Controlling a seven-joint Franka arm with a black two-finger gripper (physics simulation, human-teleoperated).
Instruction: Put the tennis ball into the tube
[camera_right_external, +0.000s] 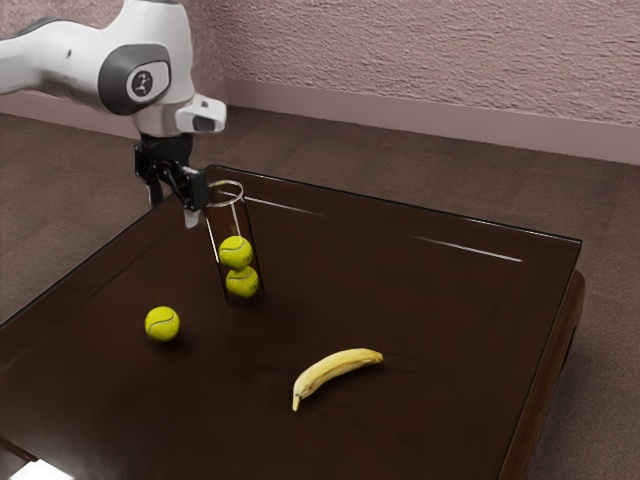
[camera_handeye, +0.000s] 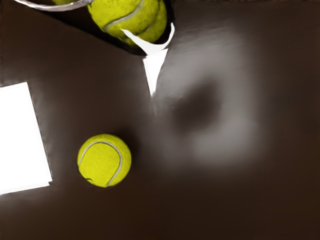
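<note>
Hanging above the dark table (camera_right_external: 450, 310) near a clear tube (camera_right_external: 250, 240), a black gripper (camera_right_external: 174, 205) holds its fingers apart; one tennis ball (camera_right_external: 162, 324) lies outside the tube, two more balls (camera_right_external: 235, 251) inside.

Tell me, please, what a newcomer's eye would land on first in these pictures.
Probably the two bright tennis balls stacked in the clear tube, standing out against the dark table. The loose ball, on the tabletop outside the tube, might come next, then the banana, farther toward the exterior view's right.
</note>
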